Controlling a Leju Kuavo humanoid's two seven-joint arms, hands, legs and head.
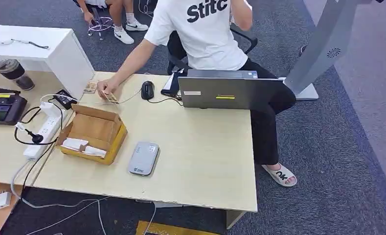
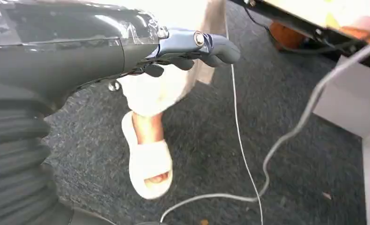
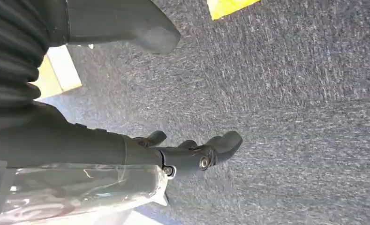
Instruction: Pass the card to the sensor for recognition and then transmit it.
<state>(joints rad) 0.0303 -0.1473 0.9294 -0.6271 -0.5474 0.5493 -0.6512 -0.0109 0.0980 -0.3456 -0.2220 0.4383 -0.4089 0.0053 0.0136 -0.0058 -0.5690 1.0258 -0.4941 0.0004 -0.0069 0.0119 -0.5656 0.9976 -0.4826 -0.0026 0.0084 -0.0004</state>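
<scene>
At centre left of the head view, an open cardboard box (image 1: 92, 133) sat on the wooden counter (image 1: 200, 156), with white cards (image 1: 82, 146) lying inside it. Just right of the box lay the grey sensor (image 1: 144, 158). A person's hand (image 1: 106, 90) touched the counter near its upper edge, beside a black mouse (image 1: 147, 90) and a grey laptop (image 1: 227, 92). The left hand (image 2: 192, 49) hung over grey carpet, fingers extended, holding nothing. The right hand (image 3: 192, 152) likewise hung empty with fingers apart.
</scene>
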